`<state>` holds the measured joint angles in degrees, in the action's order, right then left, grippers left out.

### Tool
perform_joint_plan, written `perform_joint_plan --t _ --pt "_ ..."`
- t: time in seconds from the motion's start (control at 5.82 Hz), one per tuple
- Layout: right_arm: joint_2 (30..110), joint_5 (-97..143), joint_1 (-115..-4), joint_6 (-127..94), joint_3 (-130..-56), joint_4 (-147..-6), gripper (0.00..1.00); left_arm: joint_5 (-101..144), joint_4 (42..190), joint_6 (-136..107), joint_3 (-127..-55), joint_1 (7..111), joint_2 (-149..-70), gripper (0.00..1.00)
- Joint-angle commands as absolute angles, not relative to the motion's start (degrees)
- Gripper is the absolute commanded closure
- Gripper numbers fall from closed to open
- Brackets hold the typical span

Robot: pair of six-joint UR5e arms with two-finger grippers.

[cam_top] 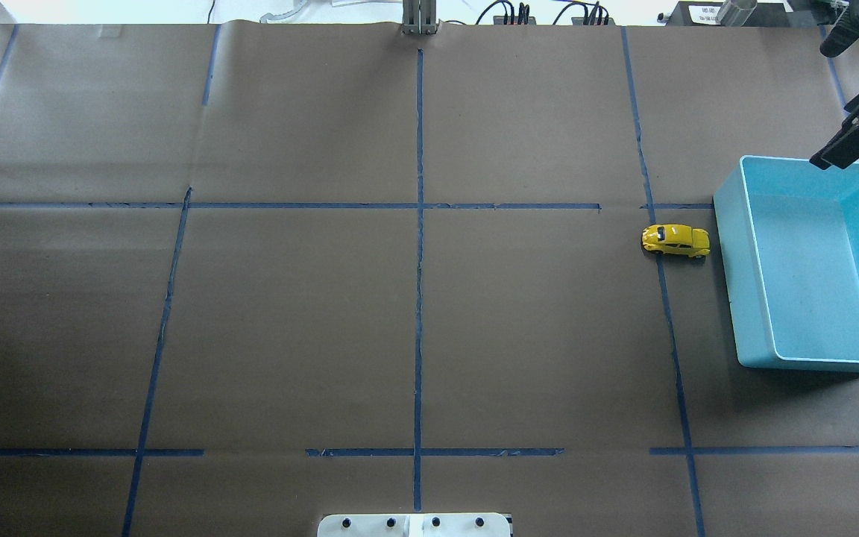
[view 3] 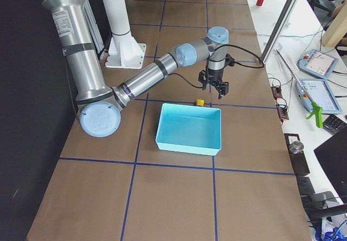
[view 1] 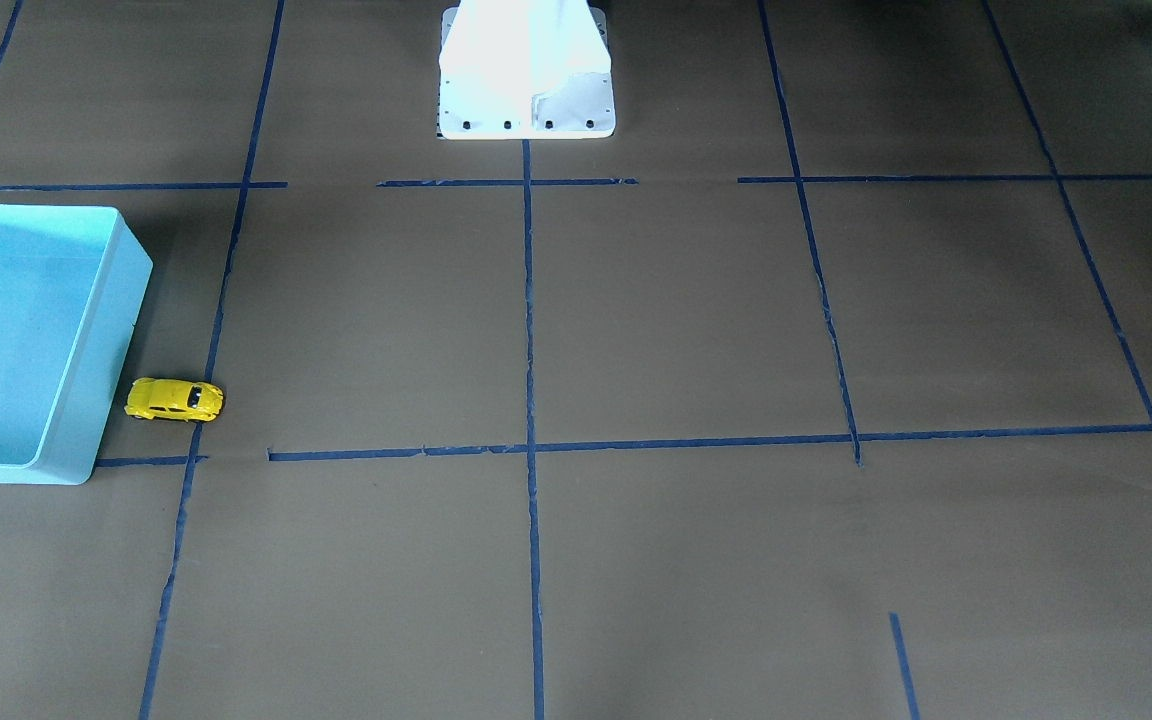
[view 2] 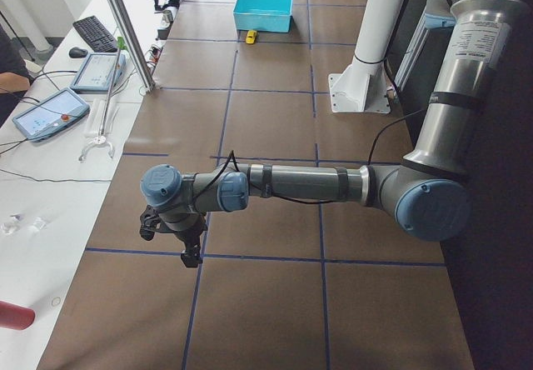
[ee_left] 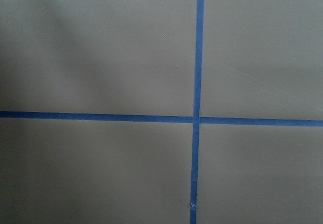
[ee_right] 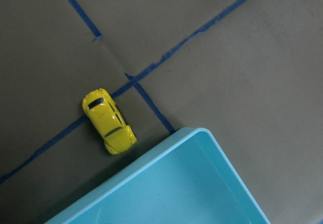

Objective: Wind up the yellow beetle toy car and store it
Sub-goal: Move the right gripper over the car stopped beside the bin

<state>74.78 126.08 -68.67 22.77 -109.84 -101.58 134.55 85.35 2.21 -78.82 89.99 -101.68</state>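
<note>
The yellow beetle toy car (cam_top: pixel 675 241) stands on its wheels on the brown paper, just beside the light blue bin (cam_top: pixel 731 261) and outside it. It also shows in the front view (view 1: pixel 174 399) and in the right wrist view (ee_right: pixel 108 121), next to the bin's corner (ee_right: pixel 166 153). My right gripper (view 3: pixel 213 89) hovers above the bin's far edge, clear of the car, with its fingers apart and empty. My left gripper (view 2: pixel 175 241) hangs over bare paper far from the car. I cannot tell whether it is open or shut.
The bin is empty inside. The robot's white base (view 1: pixel 526 90) stands at the middle of the table's edge. Blue tape lines (ee_left: pixel 197 118) cross the paper. Tablets and cables (view 2: pixel 50 107) lie along the far side bench.
</note>
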Motion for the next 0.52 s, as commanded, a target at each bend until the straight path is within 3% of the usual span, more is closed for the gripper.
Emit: perform_joint_plan --t 0.0,0.34 --pt "74.79 128.14 -64.54 24.07 -109.78 -96.52 0.00 134.56 86.13 0.72 -78.93 90.00 -101.25 0.00" --pt "74.79 127.79 -62.49 35.71 -104.54 -91.00 0.00 134.56 86.13 0.18 -79.10 90.00 -101.25 0.00"
